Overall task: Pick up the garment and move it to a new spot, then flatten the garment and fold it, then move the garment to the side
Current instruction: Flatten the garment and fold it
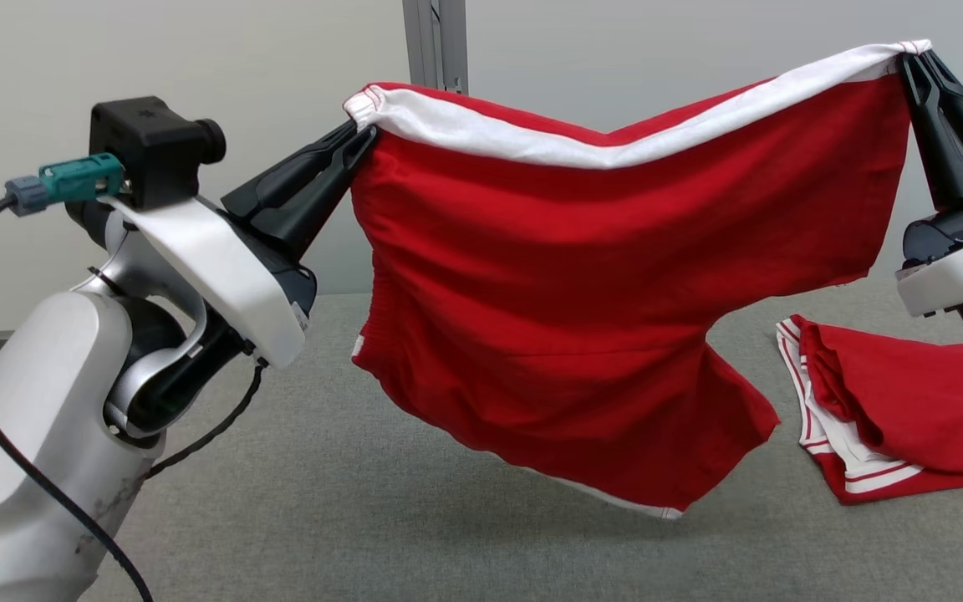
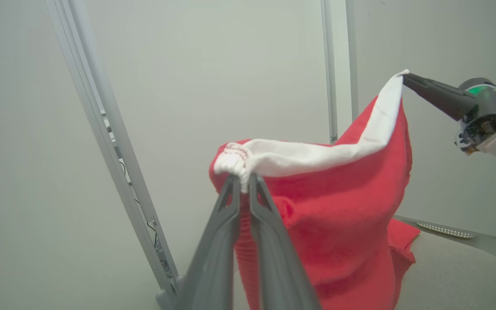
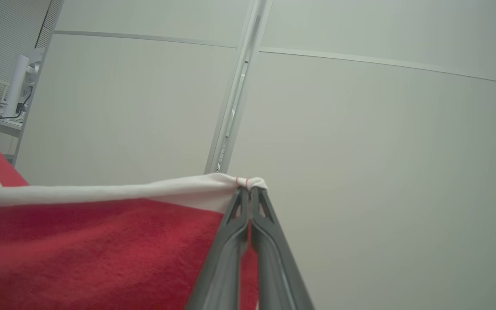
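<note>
The garment (image 1: 598, 276) is a pair of red shorts with a white side stripe, stretched in the air between both grippers above the grey table. My left gripper (image 1: 362, 138) is shut on the waistband's upper corner, seen close up as my left gripper (image 2: 243, 181) pinching the bunched white band of the garment (image 2: 338, 206). At the upper right my right gripper (image 1: 909, 57) is shut on a leg-hem corner; the right wrist view shows my right gripper (image 3: 248, 189) clamped on the white hem of the garment (image 3: 101, 241). The legs point right, one held up by my right gripper and the other hanging below it, clear of the table.
A second red garment (image 1: 891, 418) with white stripes lies folded on the grey table (image 1: 364, 502) at the right. A pale wall with a metal post (image 1: 435, 42) stands behind. My left forearm (image 1: 38, 435) and its cable fill the lower left.
</note>
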Robot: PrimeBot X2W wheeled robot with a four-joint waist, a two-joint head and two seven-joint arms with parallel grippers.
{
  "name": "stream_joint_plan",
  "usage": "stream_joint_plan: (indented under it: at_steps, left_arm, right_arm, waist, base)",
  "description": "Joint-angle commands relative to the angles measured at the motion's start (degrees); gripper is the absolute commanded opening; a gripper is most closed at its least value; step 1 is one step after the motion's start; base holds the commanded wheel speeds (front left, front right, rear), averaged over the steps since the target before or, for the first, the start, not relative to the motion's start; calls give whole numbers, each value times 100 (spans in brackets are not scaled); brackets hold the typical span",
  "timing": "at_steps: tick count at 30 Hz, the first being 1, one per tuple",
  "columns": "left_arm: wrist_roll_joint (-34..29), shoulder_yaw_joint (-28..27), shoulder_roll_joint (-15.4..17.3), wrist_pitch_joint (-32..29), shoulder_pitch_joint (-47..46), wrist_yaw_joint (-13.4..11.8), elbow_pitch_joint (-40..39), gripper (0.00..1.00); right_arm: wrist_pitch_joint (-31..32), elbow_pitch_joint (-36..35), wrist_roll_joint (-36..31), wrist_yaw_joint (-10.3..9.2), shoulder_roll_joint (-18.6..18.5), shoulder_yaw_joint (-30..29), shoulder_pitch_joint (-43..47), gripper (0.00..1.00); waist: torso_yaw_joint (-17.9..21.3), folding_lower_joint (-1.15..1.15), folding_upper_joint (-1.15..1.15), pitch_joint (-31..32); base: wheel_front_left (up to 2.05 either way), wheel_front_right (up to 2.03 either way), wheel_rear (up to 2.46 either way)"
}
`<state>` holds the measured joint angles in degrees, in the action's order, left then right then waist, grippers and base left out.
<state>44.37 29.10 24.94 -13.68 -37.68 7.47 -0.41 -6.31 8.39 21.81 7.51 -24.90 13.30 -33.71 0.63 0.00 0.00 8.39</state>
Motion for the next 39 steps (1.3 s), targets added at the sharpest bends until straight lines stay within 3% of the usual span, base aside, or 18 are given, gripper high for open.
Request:
stream_joint_plan:
  at_steps: [1,8,12,24,26,30,39]
  left_arm:
    - [126,30,50,-57,-134,0,78,0]
    - [510,409,-25,-58,-887,1,734,0]
    - [350,804,-115,257,-1678,-2,1446,0]
    - [-789,1759,-205,2545,-4835,-1,3976,0]
    - [-941,1817,-204,2789,-5384,-1,4443,0]
    - [-1060,1897,-236,2878,-5798,-1,4761,0]
    - [-1085,1767,-222,2885,-5597,-1,4124,0]
  right_arm:
    - [56,22,-4,-4,-3,-8,-88,0]
    - [186,671,104,-4,85,194,-707,0]
    - [-52,1424,217,-4,219,402,-1523,0]
    - [-867,3621,-566,-4,879,911,-4926,0]
    - [-893,3728,-833,-4,1148,809,-5451,0]
    - [-893,3544,-1216,-4,1286,608,-5708,0]
    - [-895,3256,-1443,-4,1362,304,-5466,0]
  waist:
    - [14,0,0,-31]
    - [36,0,0,-417]
    - [79,0,0,-850]
    - [504,0,0,-3007]
    - [640,0,0,-3475]
    - [732,0,0,-3965]
    - [631,0,0,-4679]
  base:
    - [0,0,0]
    - [0,0,0]
    - [0,0,0]
    - [0,0,0]
    - [0,0,0]
    - [0,0,0]
    - [0,0,0]
